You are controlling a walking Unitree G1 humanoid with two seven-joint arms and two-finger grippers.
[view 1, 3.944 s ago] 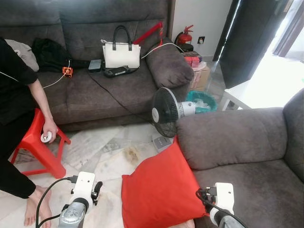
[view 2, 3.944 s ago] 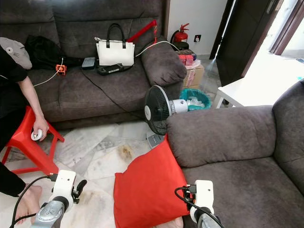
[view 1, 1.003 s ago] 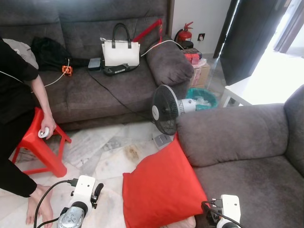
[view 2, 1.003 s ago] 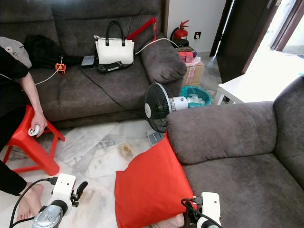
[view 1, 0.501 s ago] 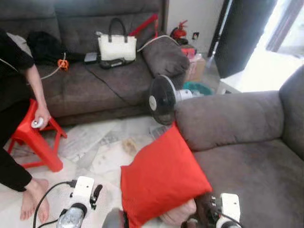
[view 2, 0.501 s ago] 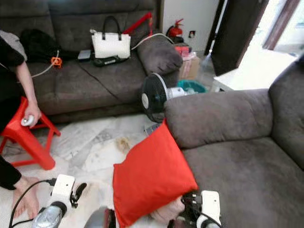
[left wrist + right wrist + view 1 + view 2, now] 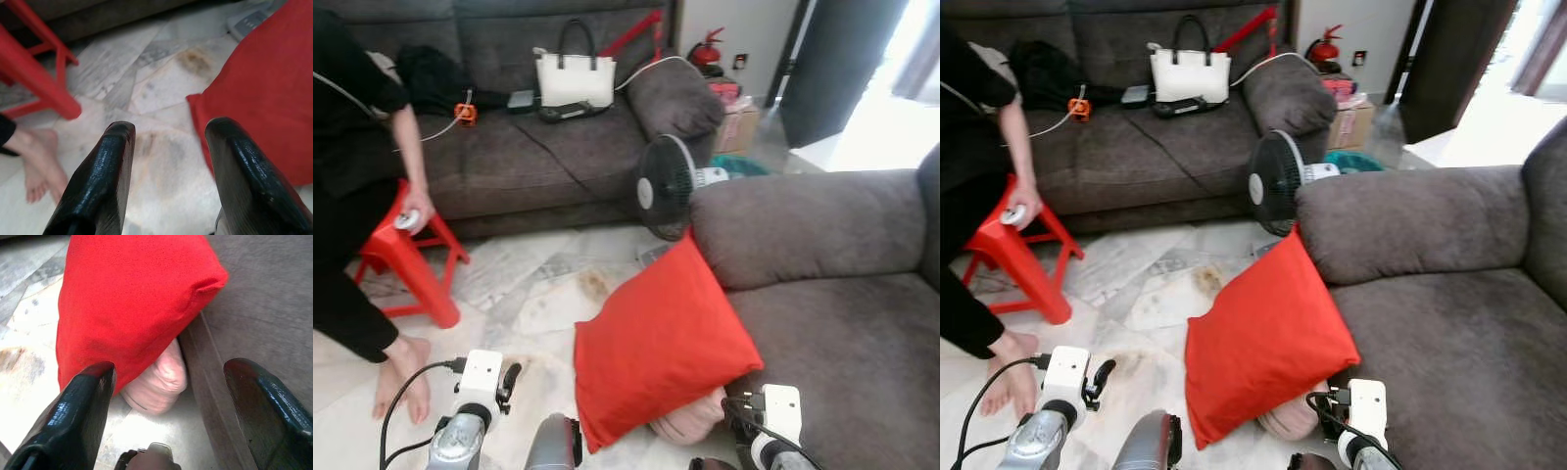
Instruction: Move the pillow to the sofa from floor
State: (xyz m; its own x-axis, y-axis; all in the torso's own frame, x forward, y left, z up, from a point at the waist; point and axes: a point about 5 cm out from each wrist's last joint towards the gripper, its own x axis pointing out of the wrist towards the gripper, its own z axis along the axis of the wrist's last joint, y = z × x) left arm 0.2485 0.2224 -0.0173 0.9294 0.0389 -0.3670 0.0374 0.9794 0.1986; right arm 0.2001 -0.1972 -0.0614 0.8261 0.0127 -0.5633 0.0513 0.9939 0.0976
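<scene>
pillow (image 7: pixel 661 343) leans on sofa (image 7: pixel 842 333), half hiding pink bundle (image 7: pixel 155 382); both grippers' jaws apart.

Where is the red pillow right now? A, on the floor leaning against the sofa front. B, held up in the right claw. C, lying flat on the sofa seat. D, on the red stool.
A: the pillow stands on the floor tilted against the sofa front, with both claws open and apart from it.
</scene>
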